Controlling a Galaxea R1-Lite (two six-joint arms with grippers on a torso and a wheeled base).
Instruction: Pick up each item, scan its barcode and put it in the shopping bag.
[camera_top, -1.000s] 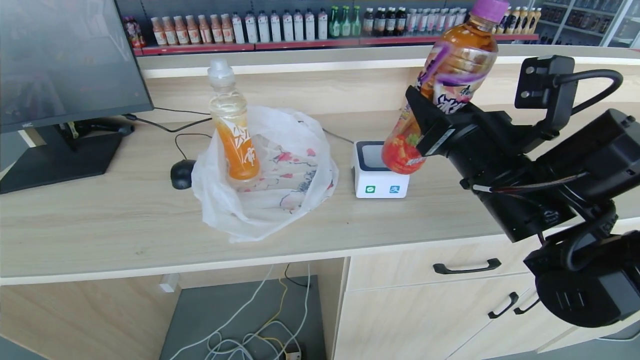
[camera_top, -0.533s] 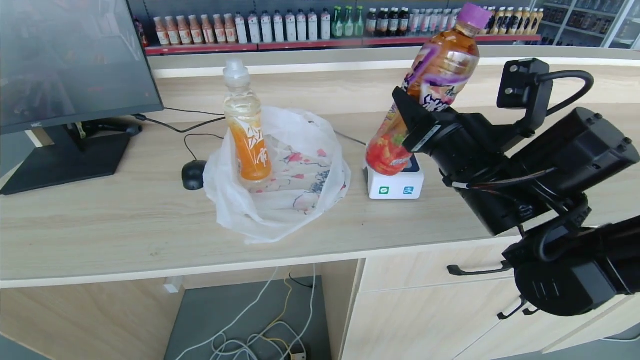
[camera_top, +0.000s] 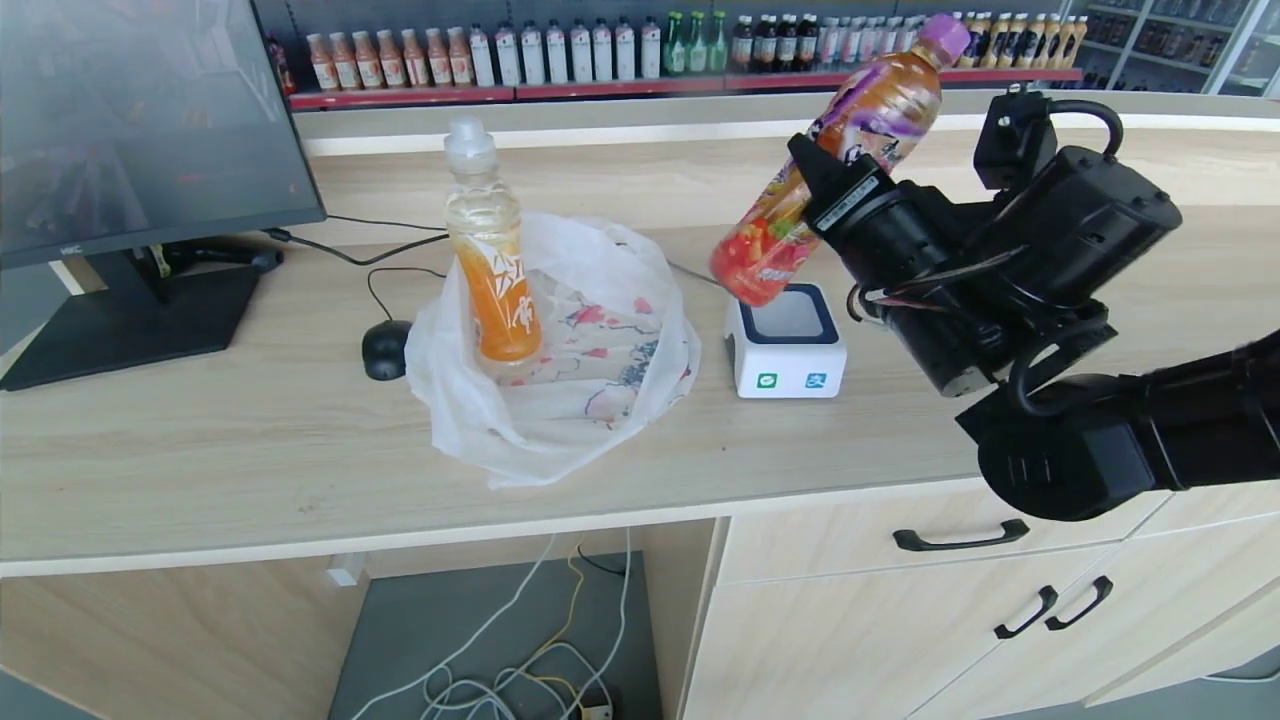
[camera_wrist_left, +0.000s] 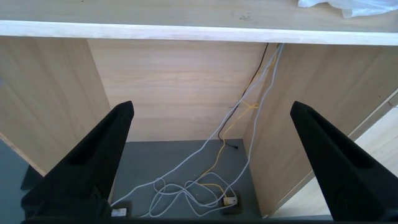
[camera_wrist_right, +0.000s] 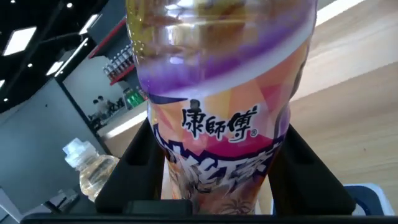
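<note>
My right gripper (camera_top: 825, 185) is shut on a purple-capped tea bottle (camera_top: 830, 165), which tilts with its cap up and to the right. Its base hangs just above the far left edge of the white barcode scanner (camera_top: 787, 340). From the right wrist, the bottle's label (camera_wrist_right: 224, 137) sits between the two fingers (camera_wrist_right: 140, 162). An orange drink bottle (camera_top: 488, 260) stands upright inside the white shopping bag (camera_top: 560, 350) on the counter. My left gripper (camera_wrist_left: 211, 155) is open below the counter's front edge, facing the floor cables.
A monitor (camera_top: 140, 120) on a black stand sits at the counter's far left, with a black mouse (camera_top: 385, 350) beside the bag. Drawers with black handles (camera_top: 960, 540) lie below the counter on the right. Loose cables (camera_top: 500, 680) lie on the floor underneath.
My right arm has swung the tea bottle left, tilting it more, so the scanner's top window is uncovered. The head view shifted between the first two frames.
</note>
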